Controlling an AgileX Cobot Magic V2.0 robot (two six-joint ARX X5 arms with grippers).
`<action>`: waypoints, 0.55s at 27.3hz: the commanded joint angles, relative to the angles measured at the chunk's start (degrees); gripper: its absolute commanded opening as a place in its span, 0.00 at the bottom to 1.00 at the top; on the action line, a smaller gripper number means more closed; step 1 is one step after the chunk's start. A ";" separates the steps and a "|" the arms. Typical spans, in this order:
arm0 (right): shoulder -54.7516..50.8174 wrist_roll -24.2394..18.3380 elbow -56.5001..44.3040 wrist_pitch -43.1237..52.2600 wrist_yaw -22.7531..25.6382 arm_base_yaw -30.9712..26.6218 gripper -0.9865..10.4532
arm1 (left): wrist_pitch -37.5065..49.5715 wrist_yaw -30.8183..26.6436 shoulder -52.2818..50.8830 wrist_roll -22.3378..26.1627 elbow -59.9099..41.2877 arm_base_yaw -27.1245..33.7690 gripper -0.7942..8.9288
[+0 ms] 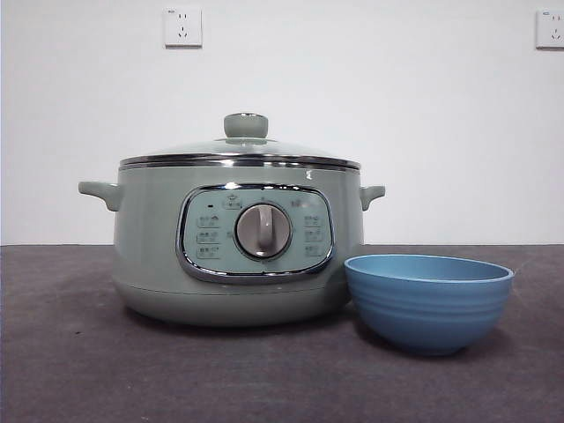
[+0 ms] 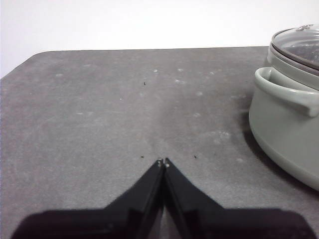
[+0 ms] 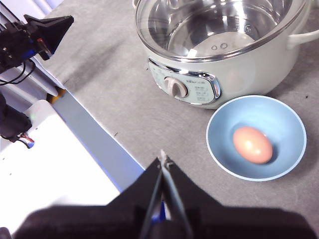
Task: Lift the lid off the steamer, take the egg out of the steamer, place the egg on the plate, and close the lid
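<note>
In the blue plate [image 3: 256, 137] lies a tan egg [image 3: 252, 145].

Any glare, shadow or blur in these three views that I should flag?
Front view: even light, sharp, a soft shadow under the steamer and plate. Left wrist view: slightly soft, the wall washed out white, the left pincer shut over the table. Right wrist view: bright reflections on the lid, the egg clear with a small highlight, the right pincer shut.

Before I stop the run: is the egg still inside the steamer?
No, the egg lies in the plate, beside the lidded steamer.
</note>
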 commanded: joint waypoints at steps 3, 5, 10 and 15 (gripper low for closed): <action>-0.72 -0.44 0.07 0.22 0.24 -0.24 0.09 | 0.15 0.04 -0.15 -0.28 -0.79 0.22 0.08; -3.80 -5.42 0.04 2.67 1.31 -2.38 0.09 | 0.17 0.04 -0.15 -0.26 -0.79 0.22 0.08; -12.83 -7.26 -3.82 16.22 1.33 -15.28 0.09 | 0.15 0.07 -0.15 -0.26 -0.79 0.22 0.08; -22.67 -7.69 -20.50 37.33 1.46 -25.20 0.09 | 0.15 0.07 -0.15 -0.26 -0.79 0.22 0.08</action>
